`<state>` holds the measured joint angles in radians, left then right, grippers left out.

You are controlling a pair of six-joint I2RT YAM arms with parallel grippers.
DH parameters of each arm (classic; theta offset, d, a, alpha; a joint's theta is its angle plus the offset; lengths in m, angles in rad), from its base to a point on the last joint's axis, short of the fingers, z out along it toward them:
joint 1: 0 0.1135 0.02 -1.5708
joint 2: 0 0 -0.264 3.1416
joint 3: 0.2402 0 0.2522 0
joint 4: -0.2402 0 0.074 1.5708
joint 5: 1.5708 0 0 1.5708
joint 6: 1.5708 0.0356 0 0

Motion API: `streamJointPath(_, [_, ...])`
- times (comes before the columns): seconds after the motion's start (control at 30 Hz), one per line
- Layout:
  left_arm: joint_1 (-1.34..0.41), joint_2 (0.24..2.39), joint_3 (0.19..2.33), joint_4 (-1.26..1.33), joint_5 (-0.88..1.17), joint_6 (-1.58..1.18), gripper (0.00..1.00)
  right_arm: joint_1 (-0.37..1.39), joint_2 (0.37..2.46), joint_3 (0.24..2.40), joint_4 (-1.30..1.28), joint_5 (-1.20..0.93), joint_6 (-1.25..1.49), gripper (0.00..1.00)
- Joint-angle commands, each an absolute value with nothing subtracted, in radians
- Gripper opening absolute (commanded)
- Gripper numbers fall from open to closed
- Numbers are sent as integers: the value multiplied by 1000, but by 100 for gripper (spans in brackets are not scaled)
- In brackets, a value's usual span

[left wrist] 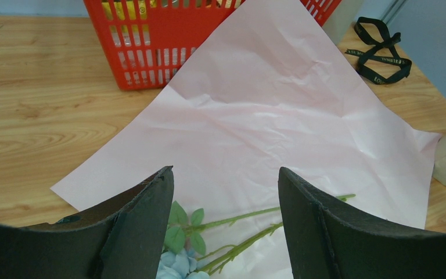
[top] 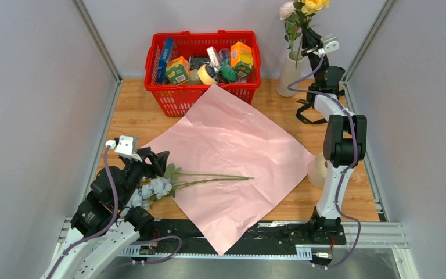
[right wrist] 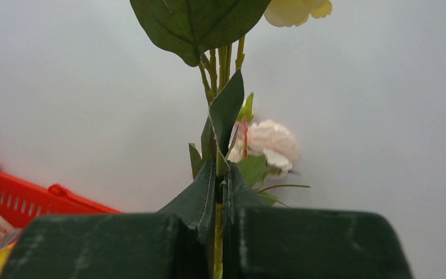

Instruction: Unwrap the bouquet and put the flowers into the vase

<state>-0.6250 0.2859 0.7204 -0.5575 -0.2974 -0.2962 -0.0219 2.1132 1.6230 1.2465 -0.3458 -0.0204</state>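
Note:
The bouquet is undone: its pink paper sheet (top: pixel 232 151) lies spread flat on the table. Light blue flowers (top: pixel 155 187) on long green stems (left wrist: pixel 250 216) lie across the sheet's left corner. My left gripper (left wrist: pixel 225 171) hangs open well above them, touching nothing. The beige vase (top: pixel 289 72) stands at the back right. A yellow bloom (top: pixel 312 6) and a pale pink bloom (right wrist: pixel 270 142) rise above it. My right gripper (right wrist: pixel 219 174) is shut on the yellow bloom's green stem above the vase mouth.
A red basket (top: pixel 203 64) full of groceries stands at the back, the pink sheet's far corner touching it. A black ribbon (left wrist: pixel 380 52) lies loose on the wood near the vase. A pale cream object (top: pixel 316 171) sits by the right arm. Grey walls enclose the table.

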Motion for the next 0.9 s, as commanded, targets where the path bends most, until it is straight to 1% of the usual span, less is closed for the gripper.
streamJointPath(0.0, [-621, 299, 713, -526, -296, -285, 75, -34, 2131, 1755, 1549, -380, 31, 0])
streamJointPath(0.23, [-621, 321, 716, -528, -290, -284, 74, -40, 2212, 1927, 1473, -387, 29, 0])
streamJointPath(0.47, [-623, 318, 716, -529, -293, -284, 74, -41, 2282, 1963, 1445, -371, 26, 0])
streamJointPath(0.63, [-623, 319, 719, -529, -290, -284, 75, -41, 2312, 1896, 1440, -333, 32, 0])
streamJointPath(0.73, [-621, 314, 719, -528, -288, -285, 74, -43, 2310, 1835, 1408, -304, 41, 2])
streamJointPath(0.87, [-623, 307, 716, -526, -284, -285, 75, -43, 2296, 1755, 1333, -241, 46, 0])
